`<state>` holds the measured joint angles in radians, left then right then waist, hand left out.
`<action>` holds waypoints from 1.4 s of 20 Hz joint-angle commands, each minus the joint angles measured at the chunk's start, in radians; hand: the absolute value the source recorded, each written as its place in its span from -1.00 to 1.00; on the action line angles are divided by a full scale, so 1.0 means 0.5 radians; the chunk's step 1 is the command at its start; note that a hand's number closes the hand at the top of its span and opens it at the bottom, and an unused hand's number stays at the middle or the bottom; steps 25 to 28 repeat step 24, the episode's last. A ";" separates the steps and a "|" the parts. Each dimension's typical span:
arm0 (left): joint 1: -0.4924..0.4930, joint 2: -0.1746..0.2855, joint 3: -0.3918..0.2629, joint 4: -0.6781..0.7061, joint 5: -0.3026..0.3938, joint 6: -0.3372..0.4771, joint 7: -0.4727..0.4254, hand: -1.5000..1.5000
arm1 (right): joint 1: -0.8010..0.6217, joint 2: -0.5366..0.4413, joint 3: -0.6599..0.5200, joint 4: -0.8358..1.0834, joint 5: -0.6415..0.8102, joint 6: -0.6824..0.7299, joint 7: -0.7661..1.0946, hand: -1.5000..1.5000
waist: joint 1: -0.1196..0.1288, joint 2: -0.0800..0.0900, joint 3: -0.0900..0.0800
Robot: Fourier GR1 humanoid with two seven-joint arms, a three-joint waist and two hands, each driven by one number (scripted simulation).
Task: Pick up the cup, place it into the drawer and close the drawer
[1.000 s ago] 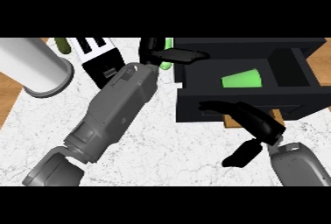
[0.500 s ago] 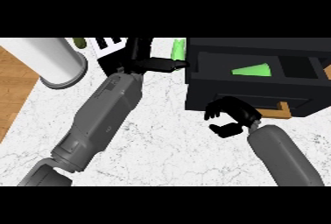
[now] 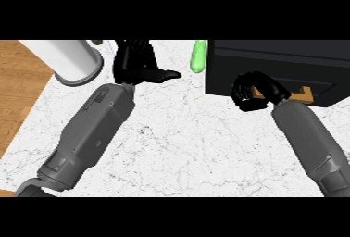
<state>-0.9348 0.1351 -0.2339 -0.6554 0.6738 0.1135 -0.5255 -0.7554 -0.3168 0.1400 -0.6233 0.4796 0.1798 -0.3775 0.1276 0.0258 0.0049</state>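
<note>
1. Status. The drawer sits at the far right of the counter, and its dark front faces you. You will see no cup anywhere in the view. It is most likely inside the drawer, hidden by the top. The closing step appears to be at or near its end, but the view does not show whether the front is fully flush.

2. Right hand. The fingers are curled tight and rest against the drawer front, over the left end of the wooden handle. They seem to hold nothing. You cannot tell from this angle whether any finger hooks the handle.

3. Left hand. It lies at far left with its fingers straight and its thumb out to the right, holding nothing. It sits between the white cylinder and the slender green object.

4. Hazards.
- A finger caught on the handle would drag the drawer back open when you withdraw the right hand.
- The contact is off-centre, at the handle's left end. Pushing there may skew the drawer and leave it ajar.
- If the cup stands tall inside, it could block the last part of the travel.
- If you sweep the left hand sideways, it could knock the cylinder or roll the green object, which lies just left of the drawer.
</note>
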 commanded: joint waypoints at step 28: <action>0.245 0.133 -0.054 -0.227 0.029 -0.281 0.078 -1.00 | -0.321 -0.376 -0.389 0.102 -0.336 0.277 0.044 1.00 | 0.186 0.044 -0.002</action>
